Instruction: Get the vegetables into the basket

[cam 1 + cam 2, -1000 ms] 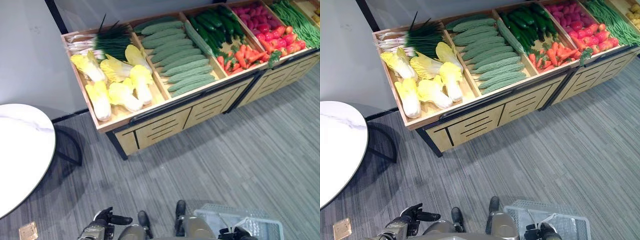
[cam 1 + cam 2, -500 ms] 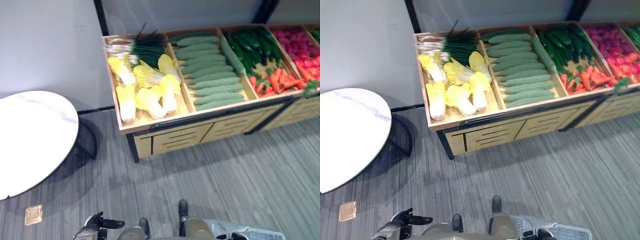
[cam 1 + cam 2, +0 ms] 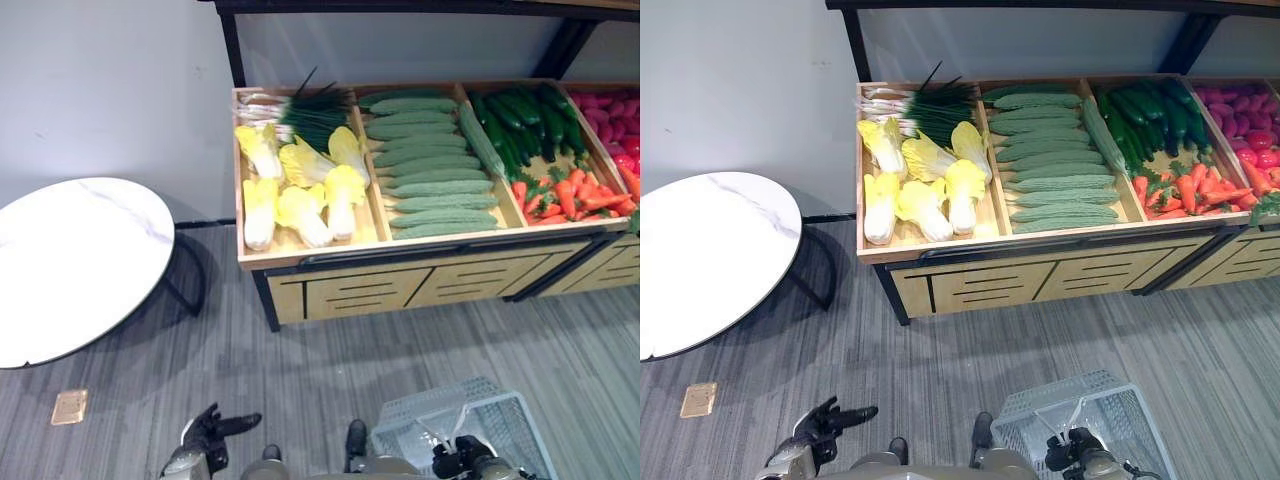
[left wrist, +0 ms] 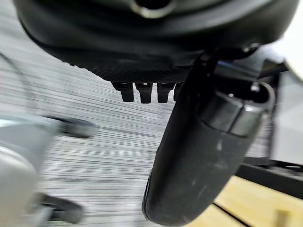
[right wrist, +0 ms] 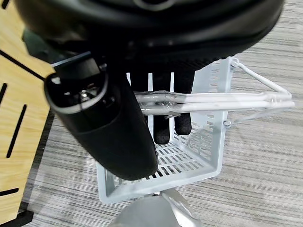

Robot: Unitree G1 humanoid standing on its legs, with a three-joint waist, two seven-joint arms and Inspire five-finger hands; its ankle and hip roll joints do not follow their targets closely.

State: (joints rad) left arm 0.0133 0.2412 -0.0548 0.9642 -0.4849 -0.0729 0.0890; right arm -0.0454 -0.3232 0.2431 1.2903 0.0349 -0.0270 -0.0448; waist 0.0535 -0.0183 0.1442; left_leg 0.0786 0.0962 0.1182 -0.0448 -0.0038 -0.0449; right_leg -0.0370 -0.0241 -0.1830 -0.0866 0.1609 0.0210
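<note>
Far left, a round white table (image 3: 70, 262) stood on the grey striped floor (image 3: 330, 360), a small brass floor plate (image 3: 69, 406) just near of it. The left robot hand (image 3: 212, 434) hung low at the near edge, fingers relaxed and thumb out, holding nothing.

Straight ahead ran the wooden counter (image 3: 400, 285) with its slatted front, well apart from both hands, only bare floor lying between. Its leftmost bin held green onions (image 3: 300, 108) at the far end and pale yellow cabbages (image 3: 300, 190) nearer. The next bin was stacked with bumpy green bitter gourds (image 3: 425, 165). Then came dark cucumbers (image 3: 520, 125) at the back with carrots (image 3: 570, 195) in front, and red produce (image 3: 1245, 115) at the far right, too small to name. A dark shelf frame (image 3: 400, 8) crossed above.

Near right, the pale blue-grey plastic basket (image 3: 450, 430) hung from the right robot hand (image 5: 165, 120), whose fingers were curled around its two handles (image 5: 213, 100); nothing lay inside it. No vegetable was in either hand.

No readable writing showed anywhere.

Against a second before, the whole view had swung: the counter sat squarer and more central, the table showed fuller, and more of the basket was in sight.
</note>
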